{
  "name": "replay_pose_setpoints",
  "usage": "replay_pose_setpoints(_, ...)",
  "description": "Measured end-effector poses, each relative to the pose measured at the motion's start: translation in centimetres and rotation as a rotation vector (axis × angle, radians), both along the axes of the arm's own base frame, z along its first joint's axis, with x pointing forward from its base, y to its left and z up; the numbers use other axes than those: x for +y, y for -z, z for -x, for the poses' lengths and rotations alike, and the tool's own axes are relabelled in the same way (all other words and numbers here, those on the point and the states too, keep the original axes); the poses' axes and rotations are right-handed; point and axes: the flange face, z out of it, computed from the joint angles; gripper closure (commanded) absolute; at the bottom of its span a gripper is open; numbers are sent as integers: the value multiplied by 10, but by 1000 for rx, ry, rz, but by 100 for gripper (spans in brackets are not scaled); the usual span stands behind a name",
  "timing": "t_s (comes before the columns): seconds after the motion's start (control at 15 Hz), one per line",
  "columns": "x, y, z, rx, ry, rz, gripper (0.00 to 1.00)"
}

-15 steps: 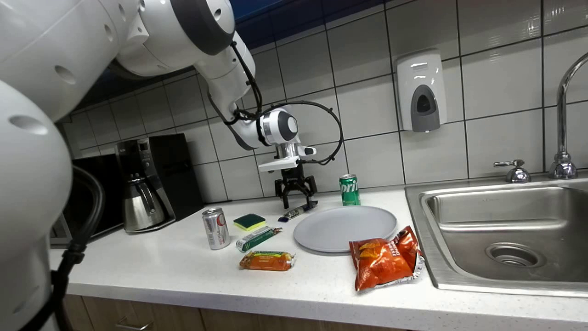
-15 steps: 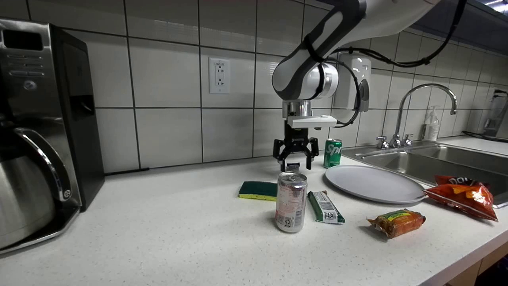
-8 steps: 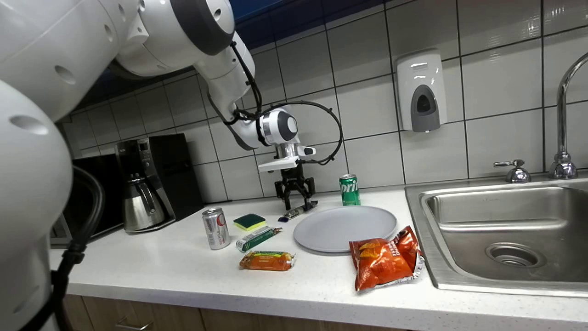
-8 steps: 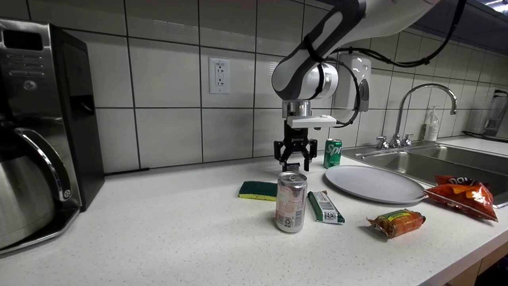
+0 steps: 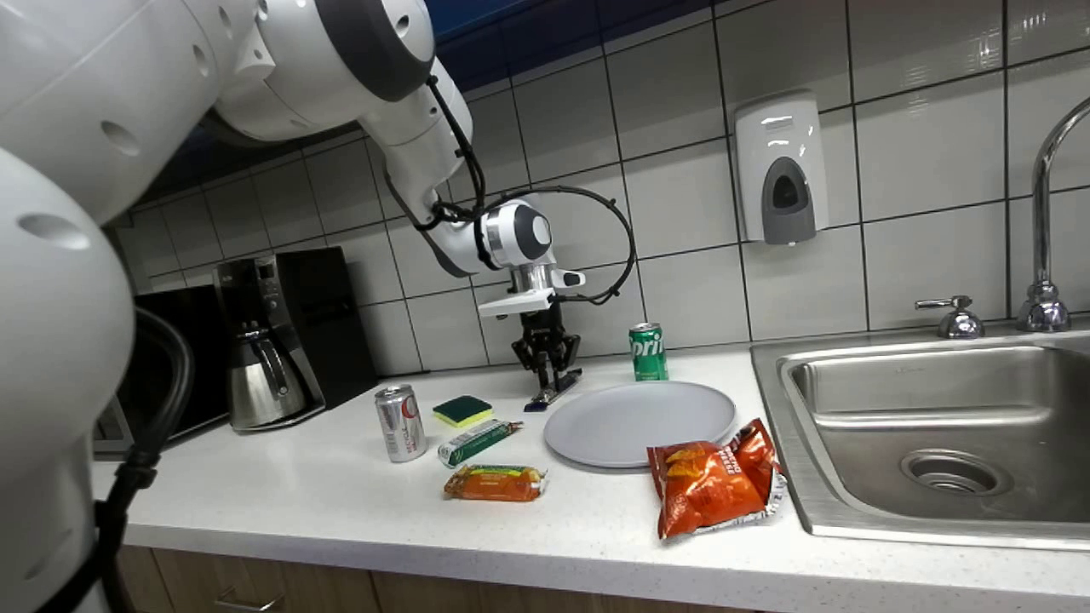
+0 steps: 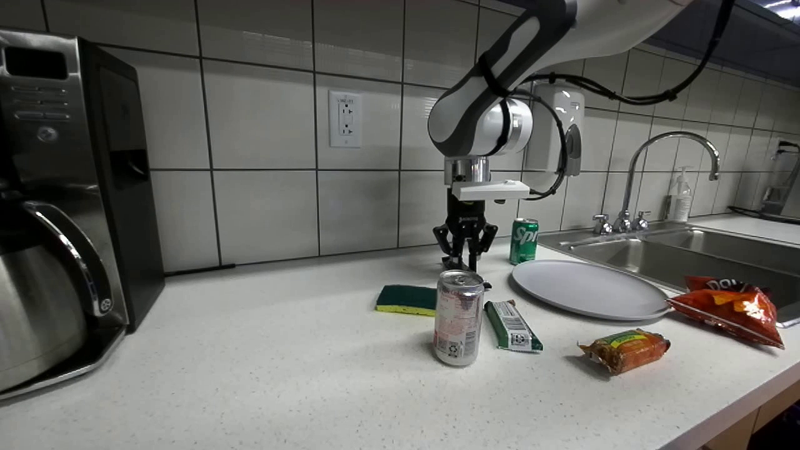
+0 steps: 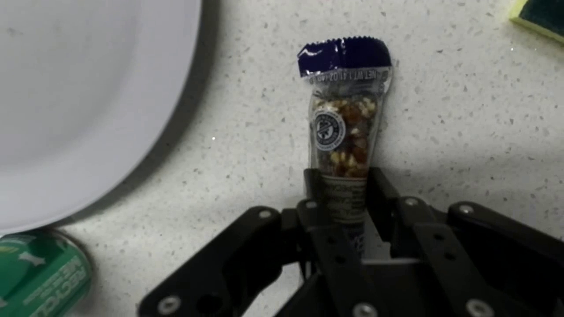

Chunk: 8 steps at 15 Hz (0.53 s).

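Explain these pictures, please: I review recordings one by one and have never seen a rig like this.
The machine is a white, jointed robot arm ending in a black two-fingered gripper. The two exterior views look at it from outside; the close-up, the wrist view, looks down past the gripper from the arm's end.

On the white speckled countertop are a flat round grey plate, a green metal Sprite can, a silver metal can, a green-and-yellow rectangular sponge, a long green-wrapped bar, a short orange-wrapped snack and a shiny orange chip bag. A steel sink is set into it.

The gripper is closed on a slim, clear-wrapped nut bar with a dark blue end. The bar is not lifted.
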Motion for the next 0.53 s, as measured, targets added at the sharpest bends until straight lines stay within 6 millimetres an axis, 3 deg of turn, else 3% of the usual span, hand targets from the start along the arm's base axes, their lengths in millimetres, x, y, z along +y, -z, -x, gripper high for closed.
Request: replay_pose_setpoints(0.53,0,-10,-1,-13,0,-1,93)
